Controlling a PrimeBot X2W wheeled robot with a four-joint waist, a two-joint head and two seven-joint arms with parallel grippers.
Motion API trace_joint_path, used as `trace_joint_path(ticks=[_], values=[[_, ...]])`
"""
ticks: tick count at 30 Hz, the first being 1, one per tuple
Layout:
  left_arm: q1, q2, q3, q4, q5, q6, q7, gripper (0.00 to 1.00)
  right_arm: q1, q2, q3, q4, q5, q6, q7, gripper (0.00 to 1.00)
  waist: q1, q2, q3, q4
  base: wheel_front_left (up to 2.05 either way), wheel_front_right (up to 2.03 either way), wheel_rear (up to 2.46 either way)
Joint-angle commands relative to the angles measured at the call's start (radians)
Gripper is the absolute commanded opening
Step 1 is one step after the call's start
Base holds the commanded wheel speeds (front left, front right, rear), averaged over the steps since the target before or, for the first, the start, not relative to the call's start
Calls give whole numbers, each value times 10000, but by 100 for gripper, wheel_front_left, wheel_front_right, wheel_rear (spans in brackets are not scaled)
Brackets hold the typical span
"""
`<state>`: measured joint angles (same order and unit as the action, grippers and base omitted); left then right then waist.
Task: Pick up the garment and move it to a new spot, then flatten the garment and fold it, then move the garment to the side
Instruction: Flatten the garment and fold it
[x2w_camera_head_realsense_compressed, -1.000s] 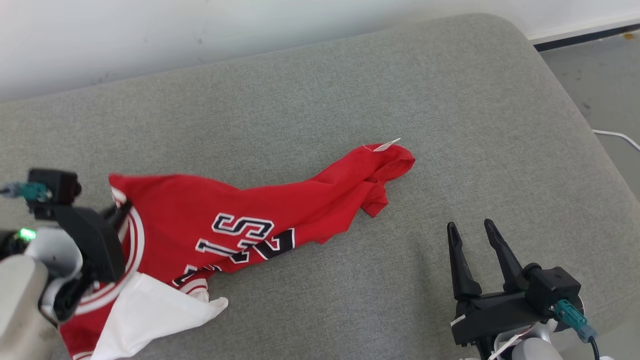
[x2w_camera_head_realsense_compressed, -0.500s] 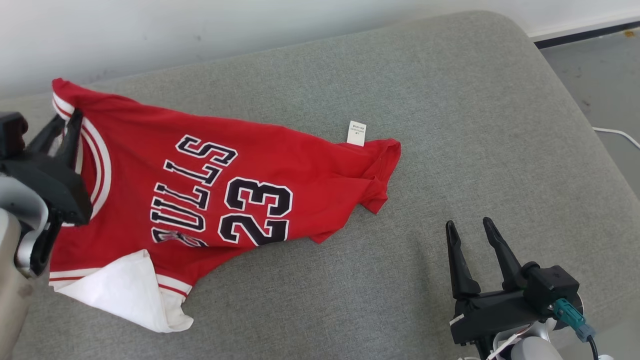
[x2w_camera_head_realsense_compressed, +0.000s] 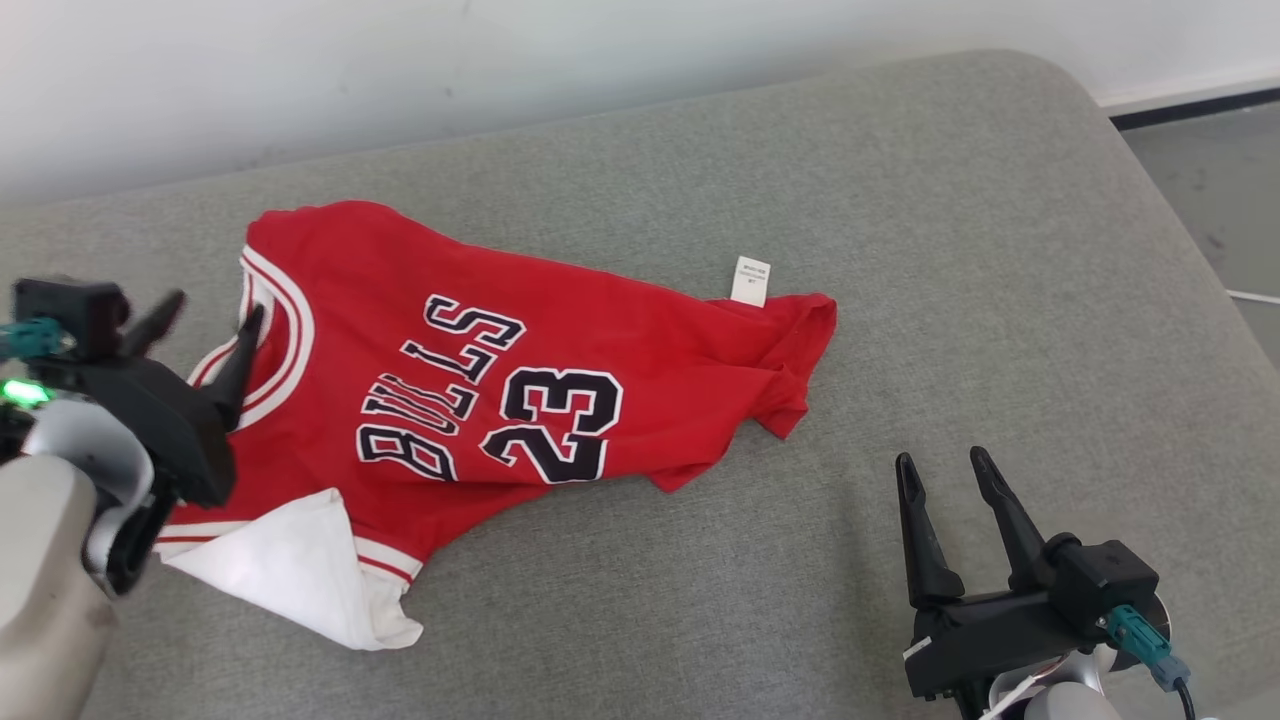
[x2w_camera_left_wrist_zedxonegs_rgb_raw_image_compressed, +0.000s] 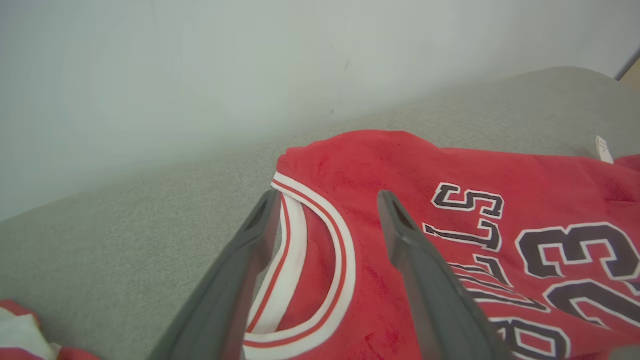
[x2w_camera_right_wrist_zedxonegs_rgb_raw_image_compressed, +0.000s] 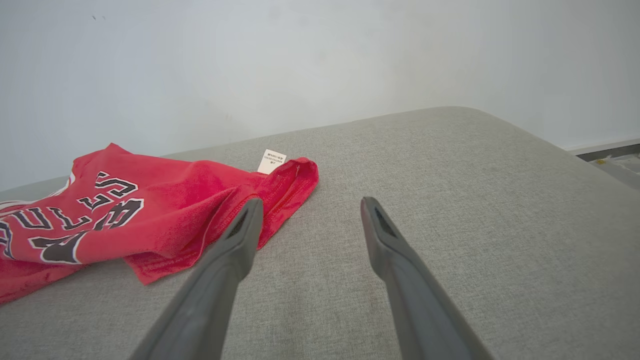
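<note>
My left gripper (x2w_camera_head_realsense_compressed: 215, 305) hangs over the neck end of the jersey (x2w_camera_head_realsense_compressed: 560, 330), its two fingers spread wide with nothing pinched between them. In my left wrist view the striped collar (x2w_camera_left_wrist_zedxonegs_rgb_raw_image_compressed: 292, 225) lies under the gap, and I cannot tell whether my fingertips touch the cloth. The jersey lies on the grey cushion (x2w_camera_head_realsense_compressed: 900, 220), left of its middle, number side up, mostly spread but rumpled. Its hem end, toward my right, is bunched and folded on itself, with a small white label (x2w_camera_head_realsense_compressed: 751, 280) sticking out at the far edge. At the near left corner a flap (x2w_camera_head_realsense_compressed: 290, 580) is turned over, showing white. My right gripper (x2w_camera_head_realsense_compressed: 942, 458) sits low on the right, fingers wide apart and holding nothing, over bare cushion and well apart from the jersey. In my right wrist view the bunched hem lies ahead and off to one side of my fingers, with plain grey fabric between us. Behind the cushion stands a pale wall (x2w_camera_head_realsense_compressed: 400, 80). Past its right end is grey floor (x2w_camera_head_realsense_compressed: 1200, 180) with a thin white cable (x2w_camera_head_realsense_compressed: 1255, 296) on it.
</note>
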<state>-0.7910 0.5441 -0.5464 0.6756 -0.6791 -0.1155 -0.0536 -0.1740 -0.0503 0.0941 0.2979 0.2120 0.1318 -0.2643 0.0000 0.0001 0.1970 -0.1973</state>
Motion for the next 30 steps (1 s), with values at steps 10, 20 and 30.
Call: trace_joint_path(ticks=[10,20,30], values=[[1220,218,-970,-1775,-1383,-126,2915,100,118,-1,120,55,71,-22,-3,100,0,-1,-147,255,0,0,0],[2067,669,-1306,-2846,-1805,283,4463,100,-19,-1,192,129,159,-22,-3,100,0,-1,-68,-56,0,0,0],[2437,1092,-1348,-3354,-1657,752,4639,29,89,1,233,162,208,-22,-3,100,0,-1,-139,-167,0,0,0]])
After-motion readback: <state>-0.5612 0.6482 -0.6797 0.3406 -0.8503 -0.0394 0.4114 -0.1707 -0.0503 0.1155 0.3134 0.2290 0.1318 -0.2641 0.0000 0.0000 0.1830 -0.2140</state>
